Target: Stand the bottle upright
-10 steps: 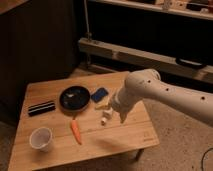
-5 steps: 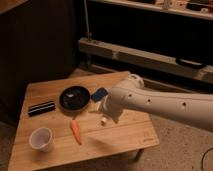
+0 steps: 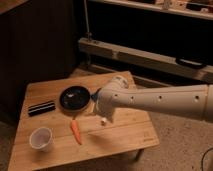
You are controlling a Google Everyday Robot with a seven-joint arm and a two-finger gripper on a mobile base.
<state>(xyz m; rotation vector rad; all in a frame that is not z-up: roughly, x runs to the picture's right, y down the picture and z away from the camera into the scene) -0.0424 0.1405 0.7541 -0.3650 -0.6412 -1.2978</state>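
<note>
Pincer (image 3: 103,119) hangs over table (image 3: 127,136) near one carrot (image 3: 75,131), one cup (image 3: 41,138); its state is unclear.

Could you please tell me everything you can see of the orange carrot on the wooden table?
The orange carrot is slim and tapered, matte, whole as far as shows, lying flat on the light wooden table, toward its front edge. The white cup stands apart on one side; the gripper hangs low over the table on the other, not touching it.

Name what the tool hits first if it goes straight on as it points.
Probably the wooden table, beside the carrot; the tool points down there. Depth is unclear.
</note>
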